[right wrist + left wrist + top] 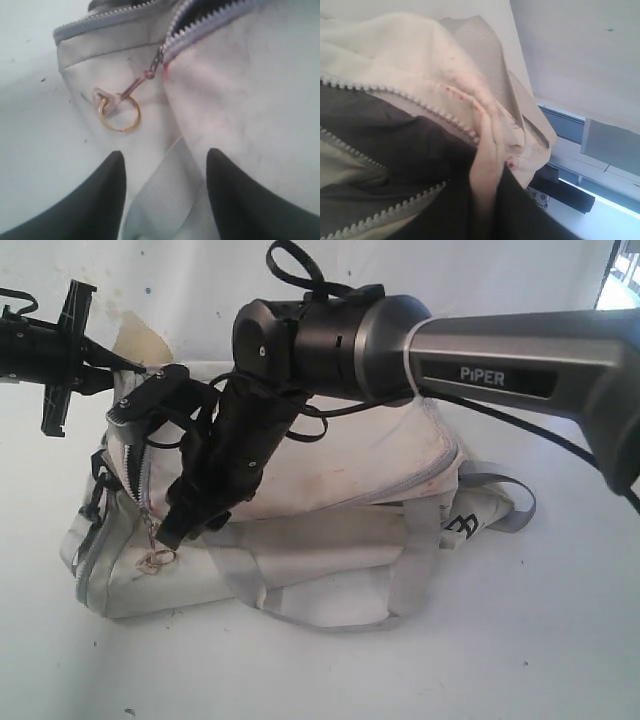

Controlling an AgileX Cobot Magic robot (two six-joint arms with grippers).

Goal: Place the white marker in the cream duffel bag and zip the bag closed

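Note:
The cream duffel bag [340, 480] lies on its side on the white table. At the bag's upper left corner, my left gripper [135, 368] is shut on a fold of its cream fabric [487, 150], beside the open grey zipper teeth [395, 92]. My right gripper [175, 530] reaches across and points down at the bag's left end. It is open, its dark fingers [112, 195] straddling a grey webbing strap [165, 195], just short of the metal ring [119, 114] and the zipper pull [152, 67]. The zipper gapes above the pull. The white marker is out of view.
A grey strap loop trails from the bag's right side, and a black clip is at its left end. White table [520, 640] spreads in front and to the right. A white backdrop [180, 280] rises behind the bag.

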